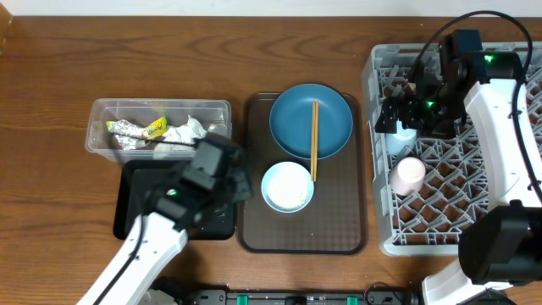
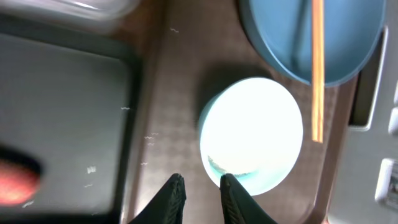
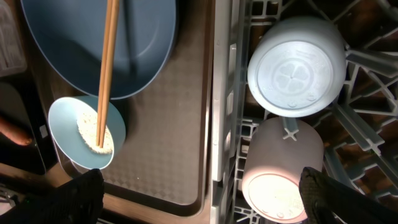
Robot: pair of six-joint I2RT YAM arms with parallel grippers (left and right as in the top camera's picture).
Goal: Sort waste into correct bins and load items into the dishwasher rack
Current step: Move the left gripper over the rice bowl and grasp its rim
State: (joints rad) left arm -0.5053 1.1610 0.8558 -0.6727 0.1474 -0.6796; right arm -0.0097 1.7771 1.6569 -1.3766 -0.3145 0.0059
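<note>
**Q:** Status of the waste?

**A:** Sorted so far, all left of the brown serving tray (image 1: 339,216): crumpled tissues (image 1: 182,133) and foil wrapper (image 1: 135,129) inside the clear tub (image 1: 97,108). On the black tray (image 1: 129,199): a blurred orange piece, probably the carrot (image 2: 15,180). Not yet cleared: rice scraps (image 3: 93,130) in the white bowl (image 1: 287,186), on the brown serving tray's near half.

**Q:** Status of the dishwasher rack (image 1: 378,203)?

**A:** Positioned right of the brown serving tray. Loaded: light blue cup (image 3: 297,65), base up, and pink cup (image 3: 283,180) just beside it, base toward the camera. Left to load, all on the brown serving tray: blue plate (image 1: 292,127), chopsticks (image 1: 314,140) lying across it toward the bowl, and the bowl itself. By judgement, roughly halfway.

**Q:** Materials and shapes?

**A:**
- Rack: grey moulded lattice with pegs.
- Tub: transparent, rectangular.
- Black tray: flat, matte.
- Brown serving tray: fine woven-look surface.
- Plate: round, smooth, shallow.
- Bowl: white inside, light blue outside.
- Chopsticks: straight pale wood.

**Q:** Fingers?

**A:** Left gripper (image 2: 202,196), over the brown serving tray's left part at the bowl's rim: fingers narrowly parted, nothing pinched. Right gripper (image 3: 202,199), over the rack just right of the brown serving tray: fingers spread wide, empty.
</note>
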